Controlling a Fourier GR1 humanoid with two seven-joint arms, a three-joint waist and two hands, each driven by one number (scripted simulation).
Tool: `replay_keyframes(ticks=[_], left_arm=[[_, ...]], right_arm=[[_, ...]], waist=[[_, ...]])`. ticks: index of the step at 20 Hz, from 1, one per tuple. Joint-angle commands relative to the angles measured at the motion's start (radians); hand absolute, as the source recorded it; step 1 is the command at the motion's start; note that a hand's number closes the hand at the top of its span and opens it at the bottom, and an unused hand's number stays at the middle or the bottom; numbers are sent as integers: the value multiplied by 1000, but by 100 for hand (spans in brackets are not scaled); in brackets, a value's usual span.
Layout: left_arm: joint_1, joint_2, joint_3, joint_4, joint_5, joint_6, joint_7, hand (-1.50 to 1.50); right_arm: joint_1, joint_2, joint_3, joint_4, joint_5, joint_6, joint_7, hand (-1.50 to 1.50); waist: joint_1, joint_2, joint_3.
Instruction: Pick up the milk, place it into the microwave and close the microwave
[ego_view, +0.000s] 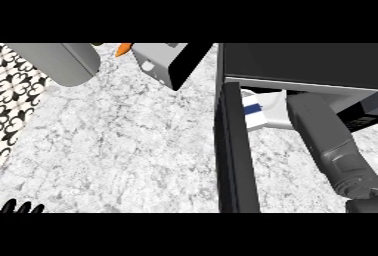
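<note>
Head view gives me one steep look down at the pale speckled stone counter. My right forearm, grey and jointed, comes up from the lower right corner and runs into the open front of the dark box-shaped microwave. The right hand itself is hidden inside the opening, so I cannot tell whether its fingers are curled or straight.

Just left of where that forearm disappears, I see the white milk carton with a blue stripe. It sits at the mouth of the microwave, touching or nearly touching the forearm; whether the hidden hand holds it I cannot say. The carton looks tilted, its striped face turned toward the door.

Left of the carton stands the black microwave door, swung open and seen edge-on, a long dark slab running from the oven's front corner down to the lower edge of the view. It lies between my two hands.

My left hand shows only as black fingertips at the lower left corner, well apart from the door and the carton. The fingers point up, straight and spread, holding nothing; it rests there.

Far ahead of the left hand, at the top, a grey rounded appliance body lies on the counter. To its right is a grey and black boxy object with a small orange piece beside it. Patterned black-and-white tiling runs along the left edge.
</note>
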Motion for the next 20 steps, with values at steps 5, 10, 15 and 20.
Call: replay_keyframes(ticks=[5, 10, 15, 20], left_arm=[[-50, -32, -128, 86, -90, -54, -21, -150], [-84, -18, -229, 115, -152, -92, 30, -150], [-162, -33, -259, 195, -249, -85, 21, -150], [-167, -73, -322, 200, -351, -37, 31, -150]], right_arm=[[-25, -50, -58, 34, -71, 299, -50, -150], [57, -5, -96, 41, -122, 437, -140, -150], [157, 37, -103, 29, -152, 573, -189, -150], [318, 99, -69, -50, -156, 632, -231, -150]], waist=[[-58, -29, -10], [-79, -35, -10], [-101, -46, -11], [-139, -64, -13]])
